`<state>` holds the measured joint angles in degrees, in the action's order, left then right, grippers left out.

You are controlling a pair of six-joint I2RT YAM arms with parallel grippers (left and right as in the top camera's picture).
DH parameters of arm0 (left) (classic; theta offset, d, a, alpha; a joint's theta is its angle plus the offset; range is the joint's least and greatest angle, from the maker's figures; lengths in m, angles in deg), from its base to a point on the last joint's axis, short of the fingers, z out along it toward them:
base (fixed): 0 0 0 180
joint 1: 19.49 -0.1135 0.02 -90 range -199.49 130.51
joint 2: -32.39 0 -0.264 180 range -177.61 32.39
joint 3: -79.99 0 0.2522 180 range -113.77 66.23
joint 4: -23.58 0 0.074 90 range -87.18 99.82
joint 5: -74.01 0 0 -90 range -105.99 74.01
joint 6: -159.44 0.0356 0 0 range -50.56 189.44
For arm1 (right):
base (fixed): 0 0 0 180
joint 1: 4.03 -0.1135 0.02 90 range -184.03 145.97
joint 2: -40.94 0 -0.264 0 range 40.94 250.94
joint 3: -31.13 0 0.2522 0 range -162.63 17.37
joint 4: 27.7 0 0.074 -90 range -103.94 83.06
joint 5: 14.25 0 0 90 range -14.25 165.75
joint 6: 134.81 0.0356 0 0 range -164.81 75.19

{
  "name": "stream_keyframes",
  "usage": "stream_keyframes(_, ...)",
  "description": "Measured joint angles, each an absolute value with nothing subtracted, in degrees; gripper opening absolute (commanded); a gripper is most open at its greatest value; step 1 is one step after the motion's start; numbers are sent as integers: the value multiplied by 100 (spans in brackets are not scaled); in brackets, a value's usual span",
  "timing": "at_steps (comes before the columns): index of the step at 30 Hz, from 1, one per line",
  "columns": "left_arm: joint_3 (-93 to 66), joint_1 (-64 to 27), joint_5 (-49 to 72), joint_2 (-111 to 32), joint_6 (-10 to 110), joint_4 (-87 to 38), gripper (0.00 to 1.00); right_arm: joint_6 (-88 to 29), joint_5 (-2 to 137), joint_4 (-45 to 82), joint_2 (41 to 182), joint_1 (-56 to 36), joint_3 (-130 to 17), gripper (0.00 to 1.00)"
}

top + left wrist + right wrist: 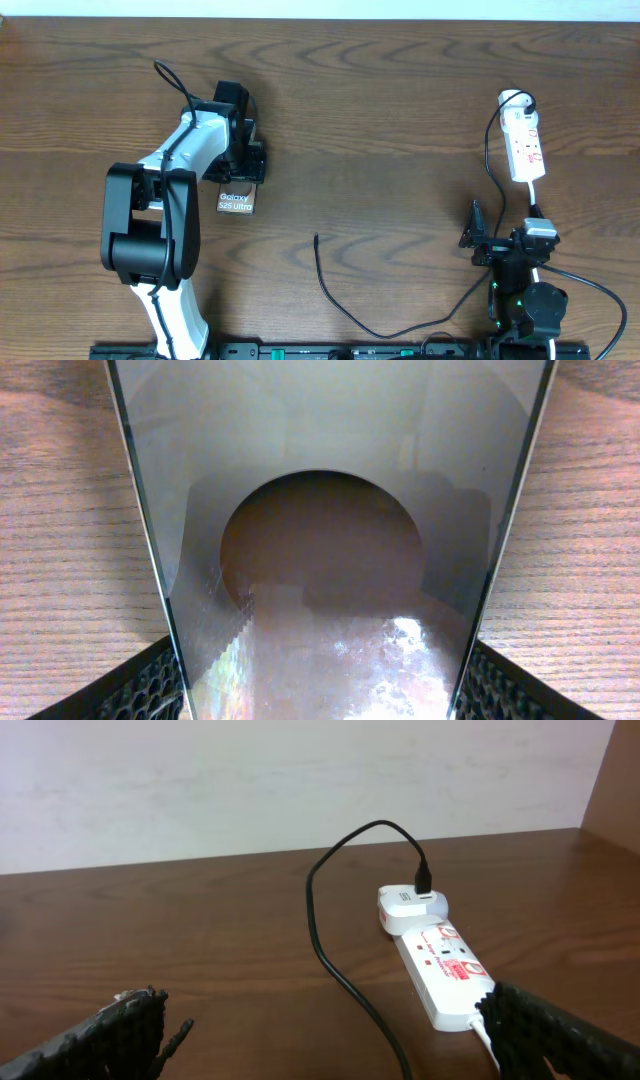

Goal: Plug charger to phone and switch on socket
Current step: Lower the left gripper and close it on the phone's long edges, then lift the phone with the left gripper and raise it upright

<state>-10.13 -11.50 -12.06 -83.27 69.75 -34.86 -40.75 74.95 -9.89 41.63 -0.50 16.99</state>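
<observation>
The left end effector point(242, 172) grasps the phone point(237, 201). Its pads point(150, 685) sit tight on the phone's two long sides. The phone is at the left part of the table point(400, 120). Its long way runs far to near, and its near short end pokes out free. The right end effector point(330, 1038) is let go wide, with nothing in it.

The charger point(335, 298) is a thin black cable. Its plug tip point(316, 238) lies right of the phone and a bit nearer, well left of the right end effector. The last bit of cable points far. The left arm is closer to the tip (but it is busy), so the free right arm likely has to bring the tip left to the phone. The socket point(524, 145) lies far right, beyond the right end effector.
</observation>
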Motion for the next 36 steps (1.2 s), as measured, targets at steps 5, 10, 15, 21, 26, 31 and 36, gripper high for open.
stream_keyframes(5,-1087,-1150,-1204,-8347,6993,-3806,7,-4075,7495,-989,4163,-50,1699,99)
stream_keyframes(10,-1413,-1150,-1202,-8410,7034,-4085,8,-4075,7495,-989,4163,-50,1699,99)
stream_keyframes(15,-1699,-1150,-1202,-8410,7076,-4186,7,-4075,7495,-989,4163,-50,1699,99)
stream_keyframes(21,-1708,-1150,-411,-8410,7076,-4330,7,-4075,7495,-989,4163,-50,1699,99)
stream_keyframes(26,-1708,-1144,1124,-8404,7001,-4293,7,-4075,7495,-989,4163,-50,1699,99)
stream_keyframes(31,-1708,-1144,2184,-8231,6512,-4216,7,-4075,7495,-989,4163,-52,1699,99)
stream_keyframes(36,-1708,-1144,3467,-8006,5987,-4048,7,-4075,7495,-989,4163,-50,1699,99)
